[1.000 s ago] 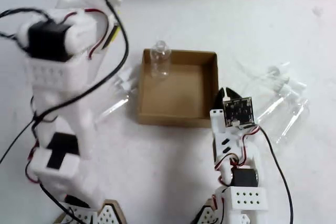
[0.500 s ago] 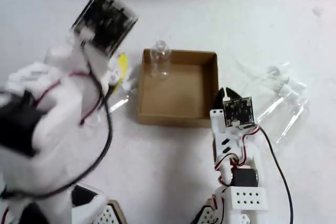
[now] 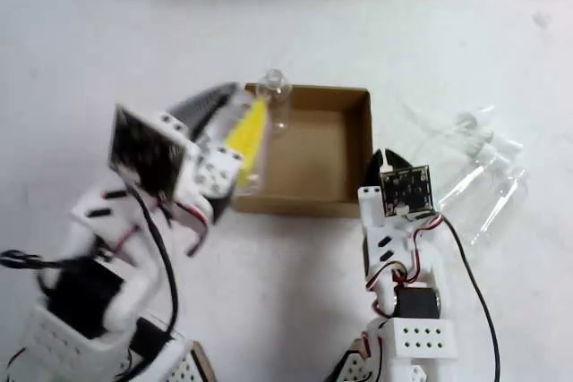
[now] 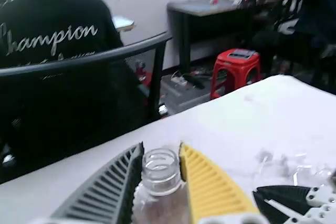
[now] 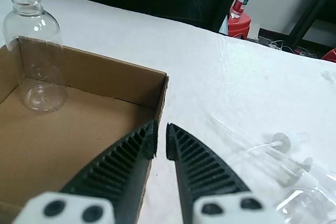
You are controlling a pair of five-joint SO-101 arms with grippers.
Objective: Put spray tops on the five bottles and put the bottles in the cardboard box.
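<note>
A clear bottle (image 3: pixel 273 87) with a bare open neck stands in the far left corner of the cardboard box (image 3: pixel 304 200). My left gripper (image 3: pixel 251 94), with one grey and one yellow finger, hangs over the box's left wall and is closed on the neck of a second clear bottle. In the left wrist view the held bottle (image 4: pixel 159 169) shows in the gap at the gripper's (image 4: pixel 160 148) tips. My right gripper (image 3: pixel 383 160) rests shut and empty at the box's near right corner. In the right wrist view that gripper (image 5: pixel 161 128) points along the box's right wall (image 5: pixel 105 74).
Several clear bottles (image 3: pixel 479 176) and loose spray tops (image 5: pixel 283 140) lie on the white table right of the box. The left arm's body (image 3: pixel 98 275) covers the table left of the box. A person sits on a chair (image 4: pixel 79 77) beyond the far edge.
The left arm has swung down from high at the far left to the box's left wall, its fingers now holding a second bottle. The right arm has not moved.
</note>
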